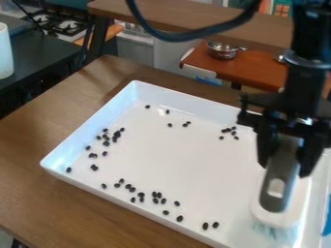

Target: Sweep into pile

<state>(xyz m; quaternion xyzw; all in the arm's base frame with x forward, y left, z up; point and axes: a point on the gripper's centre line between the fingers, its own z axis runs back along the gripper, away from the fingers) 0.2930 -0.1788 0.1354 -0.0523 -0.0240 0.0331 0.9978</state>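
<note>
On the right side of the view hangs the black gripper (282,162), its fingers closed around the grey handle of a white brush (277,191). The brush's pale blue bristles point down over the near right part of a white tray (188,160). Black beans lie scattered in the tray: a loose cluster (116,134) at the left, several along the near wall (155,195), a small group (231,131) at the upper right, and a few near the far wall (170,125). Whether the bristles touch the tray cannot be told.
The tray's raised walls surround the beans, and it rests on a brown wooden table (84,213). Behind stands a reddish-brown surface with a metal bowl (222,50). A dark counter (38,53) with a white cylinder (5,51) is at the left. Something blue (327,215) lies at the right edge.
</note>
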